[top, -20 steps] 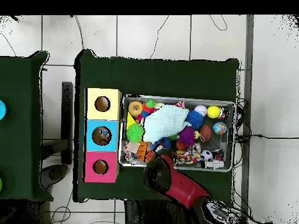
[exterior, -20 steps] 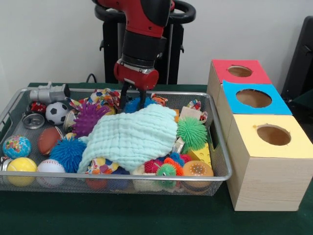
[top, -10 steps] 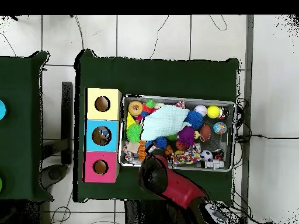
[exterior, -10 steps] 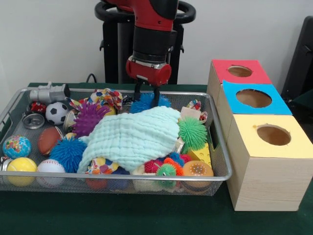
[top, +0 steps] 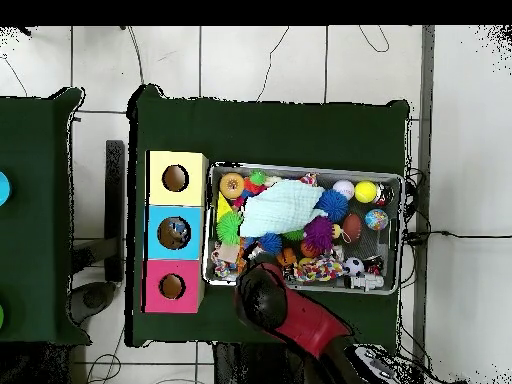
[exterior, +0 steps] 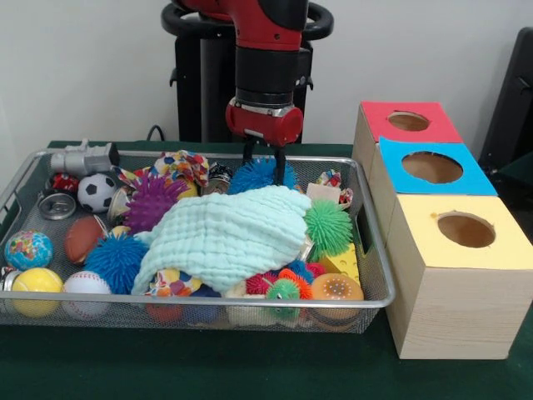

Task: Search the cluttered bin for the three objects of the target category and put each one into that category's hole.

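The silver wire-mesh bin [exterior: 376, 265] is full of toys, with a mint cloth [exterior: 223, 235] draped over its middle. My gripper [exterior: 263, 163] hangs over the bin's far edge, right of centre, open around a blue spiky ball [exterior: 260, 177] resting just beyond the cloth's far side. In the overhead view the ball [top: 270, 243] shows beside the arm's black head [top: 262, 292], which hides the gripper. Three wooden boxes with holes stand beside the bin: red [exterior: 408, 122], blue [exterior: 431, 167], yellow [exterior: 465, 230].
Also in the bin are a purple spiky ball [exterior: 151, 200], a green spiky ball [exterior: 328, 227], another blue spiky ball [exterior: 115, 260], a soccer ball [exterior: 97, 192], a baseball [exterior: 85, 287], a yellow ball [exterior: 35, 283] and a toy donut [exterior: 336, 288].
In the front view my gripper has moved right along the bin's far edge, and the blue spiky ball has moved right with it.
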You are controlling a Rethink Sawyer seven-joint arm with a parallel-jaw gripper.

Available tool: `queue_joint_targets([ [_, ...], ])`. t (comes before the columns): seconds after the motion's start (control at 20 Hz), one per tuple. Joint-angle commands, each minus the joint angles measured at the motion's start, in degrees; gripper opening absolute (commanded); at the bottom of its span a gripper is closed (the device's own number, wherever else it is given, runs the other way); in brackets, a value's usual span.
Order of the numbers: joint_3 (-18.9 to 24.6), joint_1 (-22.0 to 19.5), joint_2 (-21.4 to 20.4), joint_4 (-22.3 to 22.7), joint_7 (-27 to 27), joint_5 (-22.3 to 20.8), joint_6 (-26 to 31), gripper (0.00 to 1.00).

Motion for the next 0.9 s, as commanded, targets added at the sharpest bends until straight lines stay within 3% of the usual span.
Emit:
queue_joint_targets([
  [0.05, 9.14, -2.36, 1.26, 0.88, 17.03, 3.7, 5.03, 1.0],
  [0.3, 9.92, -2.61, 5.06, -0.17, 17.63, 2.67, -0.08, 1.0],
  [0.55, 11.56, -4.03, 14.1, -3.62, 18.44, -2.6, -10.5, 1.0],
  [0.9, 11.49, -5.64, 21.08, -8.52, 15.5, -7.66, -15.54, 1.0],
])
